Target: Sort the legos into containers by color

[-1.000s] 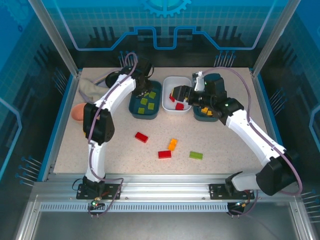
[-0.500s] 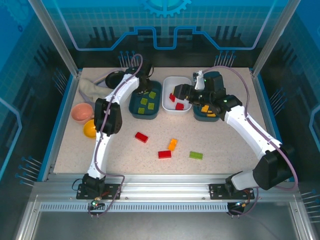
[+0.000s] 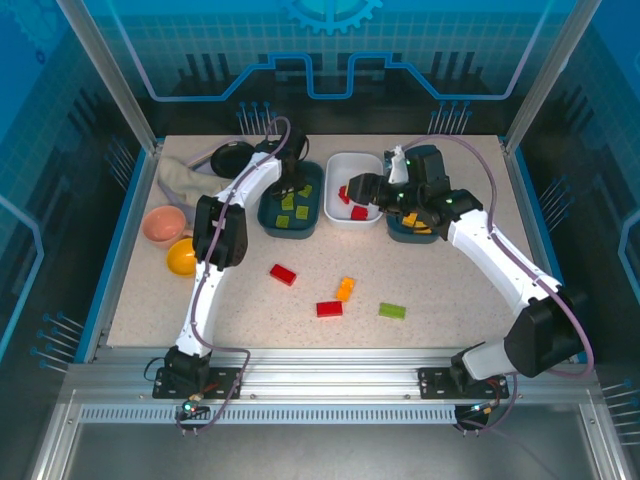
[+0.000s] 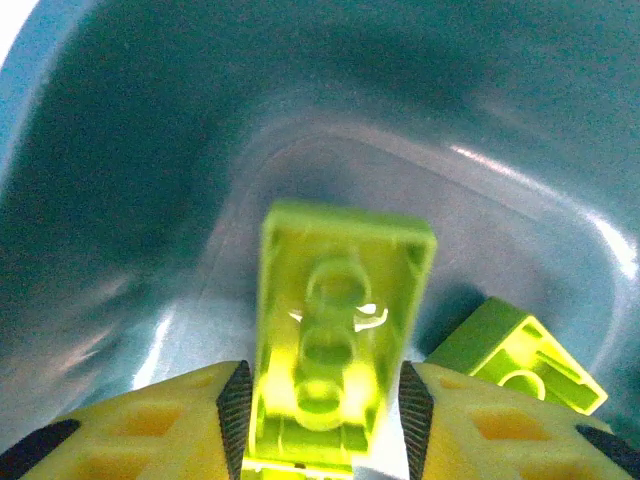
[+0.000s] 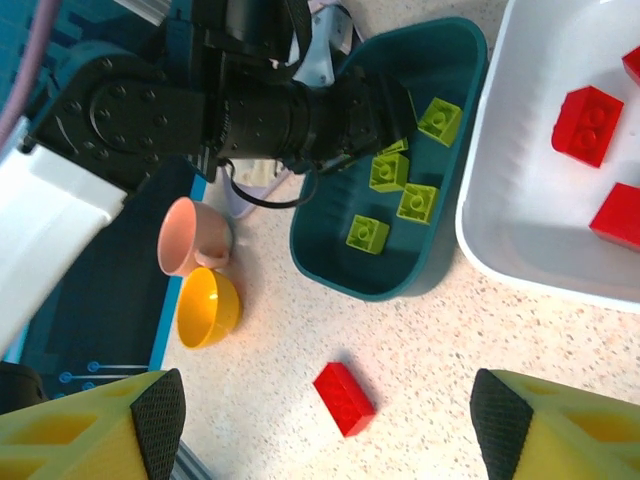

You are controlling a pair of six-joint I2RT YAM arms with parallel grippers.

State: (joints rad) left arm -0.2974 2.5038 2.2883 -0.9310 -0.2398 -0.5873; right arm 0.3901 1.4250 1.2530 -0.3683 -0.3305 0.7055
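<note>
The left gripper (image 3: 290, 178) has dipped into the left teal tub (image 3: 266, 218). A green brick (image 4: 335, 340) stands between its jaws, low inside. I cannot tell whether they pinch it or have let go. The right gripper (image 5: 325, 425), jaws spread and empty, hovers by the white tub (image 5: 520, 220). Four loose bricks (image 3: 329, 309) wait on the table (image 3: 450, 300).
</note>
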